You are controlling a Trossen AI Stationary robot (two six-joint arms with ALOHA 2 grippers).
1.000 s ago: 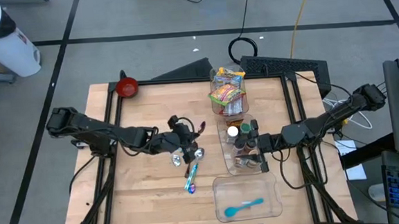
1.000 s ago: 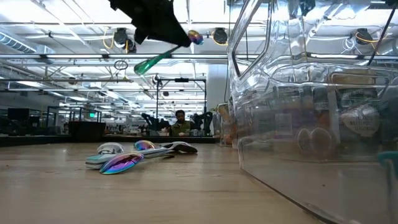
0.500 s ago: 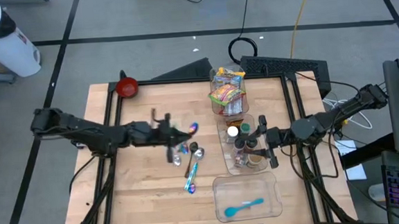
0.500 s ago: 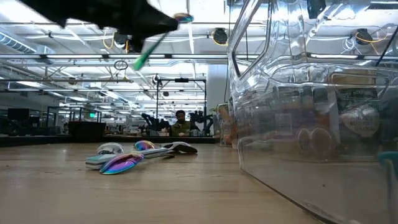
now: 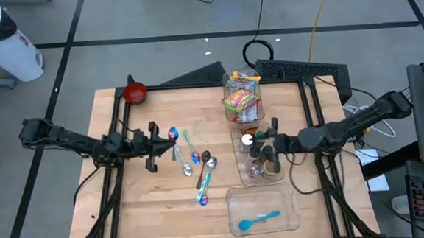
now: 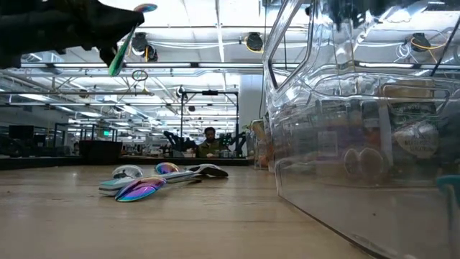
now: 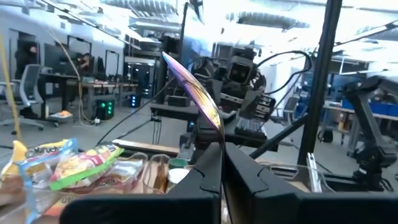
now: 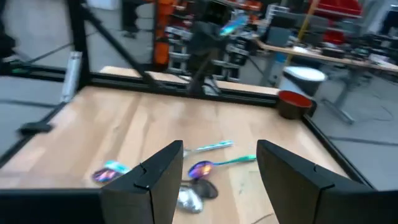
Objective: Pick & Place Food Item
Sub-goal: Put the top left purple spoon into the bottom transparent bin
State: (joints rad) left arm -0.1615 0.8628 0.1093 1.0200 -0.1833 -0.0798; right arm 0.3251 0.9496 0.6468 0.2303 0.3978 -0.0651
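Note:
My left gripper (image 5: pixel 159 139) is shut on an iridescent spoon (image 5: pixel 173 133) with a green handle, high above the table's left middle. The spoon also shows in the low view (image 6: pixel 126 43) and the left wrist view (image 7: pixel 196 93). Several more spoons (image 5: pixel 200 168) lie flat on the wood to the right of it, and show in the low view (image 6: pixel 154 180). My right gripper (image 8: pixel 217 171) is open and empty, over a clear bin of bottles (image 5: pixel 257 157). Snack bags (image 5: pixel 240 95) sit in a clear container at the far middle. My left gripper pinches the spoon between its two fingers just below the bowl (image 7: pixel 219 134). The fingers lie roughly level and point toward the table's right. The spoon is lifted clear and tilted: its bowl (image 6: pixel 144 8) stands up past the fingertips, and its green handle (image 6: pixel 116 61) slants down.
A clear tub (image 5: pixel 262 208) holding a blue spoon stands at the near right. A red bowl (image 5: pixel 134 92) sits at the far left corner. Bare wood (image 5: pixel 150 196) lies at the near left. A person sits in the room beyond the table (image 6: pixel 208 140).
My left gripper has drawn back toward the table's left edge, away from the spoons on the wood, and has kept the spoon shut in it. The spoon has stayed clear of the table and has tipped more upright, bowl up.

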